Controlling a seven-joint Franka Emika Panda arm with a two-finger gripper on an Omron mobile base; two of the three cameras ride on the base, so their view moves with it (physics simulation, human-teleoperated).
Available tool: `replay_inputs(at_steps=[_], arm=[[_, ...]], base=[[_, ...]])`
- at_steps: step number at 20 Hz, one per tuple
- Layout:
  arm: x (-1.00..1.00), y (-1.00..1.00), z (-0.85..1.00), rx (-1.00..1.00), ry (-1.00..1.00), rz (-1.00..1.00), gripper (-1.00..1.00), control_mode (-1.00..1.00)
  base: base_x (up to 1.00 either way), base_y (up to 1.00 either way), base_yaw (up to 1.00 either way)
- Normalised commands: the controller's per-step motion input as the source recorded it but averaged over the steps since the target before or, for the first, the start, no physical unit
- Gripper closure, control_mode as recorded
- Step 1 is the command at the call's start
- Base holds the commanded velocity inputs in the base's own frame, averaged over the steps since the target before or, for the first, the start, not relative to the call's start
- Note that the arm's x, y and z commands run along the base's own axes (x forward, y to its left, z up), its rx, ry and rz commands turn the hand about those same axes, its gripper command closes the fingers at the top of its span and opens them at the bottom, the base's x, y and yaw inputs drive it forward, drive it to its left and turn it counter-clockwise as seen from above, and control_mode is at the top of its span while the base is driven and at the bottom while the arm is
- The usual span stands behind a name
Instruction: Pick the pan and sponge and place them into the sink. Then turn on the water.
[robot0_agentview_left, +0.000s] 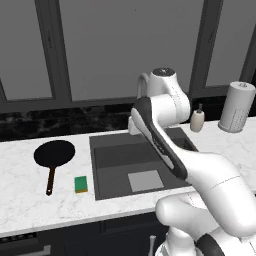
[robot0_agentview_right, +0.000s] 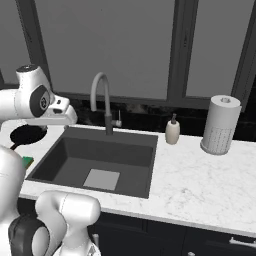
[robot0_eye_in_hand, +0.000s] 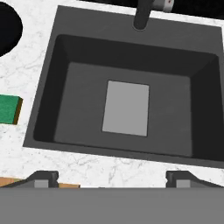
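Observation:
The black pan lies on the white marble counter left of the sink, its thin brown handle pointing toward the front edge. The green-topped sponge rests just in front of it, close to the sink's left rim. My gripper hovers open and empty above the sink's front edge, looking down at the lighter square patch. The pan and sponge show at the left edge of the hand view. The gooseneck faucet rises behind the basin; no water runs.
A small soap bottle and a tall paper towel roll stand on the counter right of the sink. Dark window panes line the back wall. My own arm hides part of the faucet in the left base view.

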Motion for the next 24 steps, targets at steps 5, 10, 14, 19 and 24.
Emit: replay_inputs(at_steps=[5,10,14,19,24], arm=[[-0.15,0.89,-0.32,0.03,0.09,0.02,-1.0,-1.0],[0.08,1.0,-0.18,0.0,0.13,0.01,-1.0,-1.0],[0.29,1.0,-0.11,0.0,0.09,0.0,-1.0,-1.0],[0.28,0.9,-0.09,0.0,0.15,0.0,-1.0,-1.0],[0.27,0.93,-0.22,-0.02,0.12,0.0,-1.0,-1.0]], base=[[0.0,0.0,0.0],[0.0,0.0,0.0],[0.0,0.0,0.0],[0.0,0.0,0.0],[0.0,0.0,0.0]])
